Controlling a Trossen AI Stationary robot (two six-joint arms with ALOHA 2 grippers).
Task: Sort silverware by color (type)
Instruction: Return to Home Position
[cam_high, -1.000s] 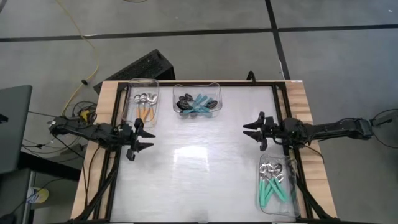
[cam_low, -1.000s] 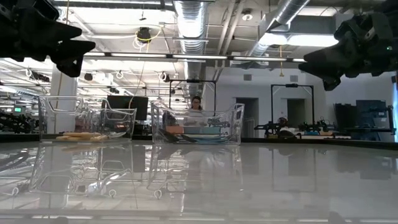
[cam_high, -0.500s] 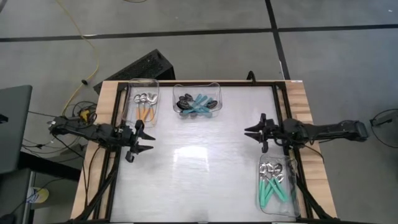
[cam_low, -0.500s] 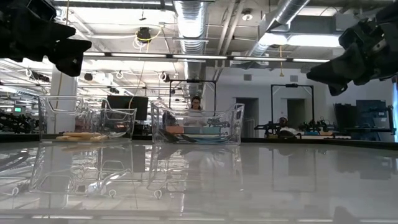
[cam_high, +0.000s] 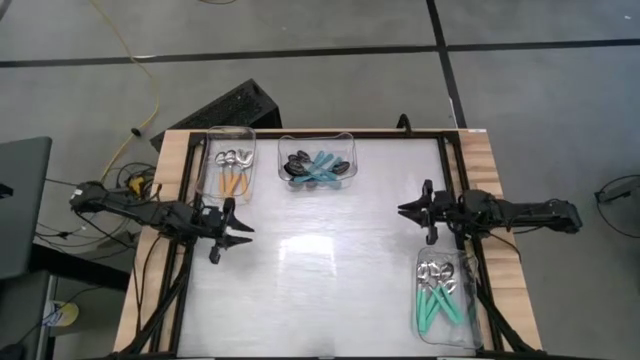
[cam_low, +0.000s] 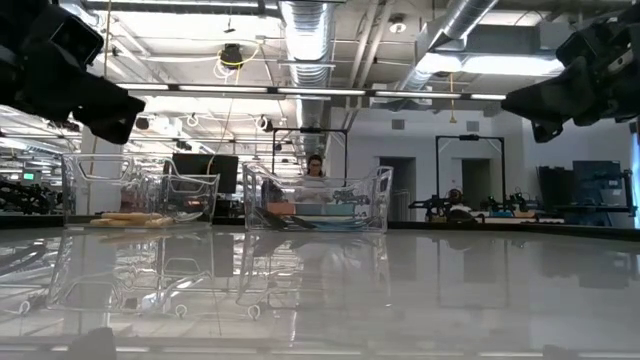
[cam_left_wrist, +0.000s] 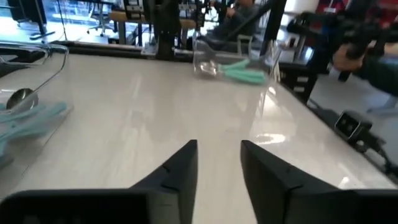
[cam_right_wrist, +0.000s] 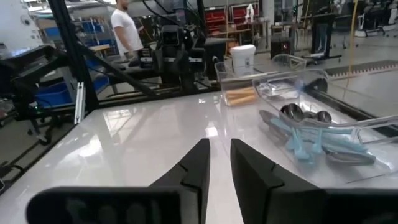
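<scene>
The spoons lie in three clear bins. Orange-handled ones (cam_high: 232, 172) are in the far-left bin (cam_high: 229, 140). Blue-handled ones with dark bowls (cam_high: 318, 166) are in the far-middle bin (cam_high: 318, 142). Teal-handled ones (cam_high: 440, 298) are in the near-right bin (cam_high: 445, 335). My left gripper (cam_high: 243, 228) hovers open and empty above the table's left side, near the orange bin. My right gripper (cam_high: 403, 210) hovers open by a narrow gap and empty above the right side, just beyond the teal bin.
A black frame rail (cam_high: 455, 170) runs along the table's right side and another along the left (cam_high: 190, 170). Bare white tabletop (cam_high: 330, 260) lies between the two arms. People and shop equipment show in the room beyond the table.
My right gripper has drawn back a little toward the table's right edge, staying above the table. My left gripper has shifted slightly toward the near edge. No spoon or bin has moved.
</scene>
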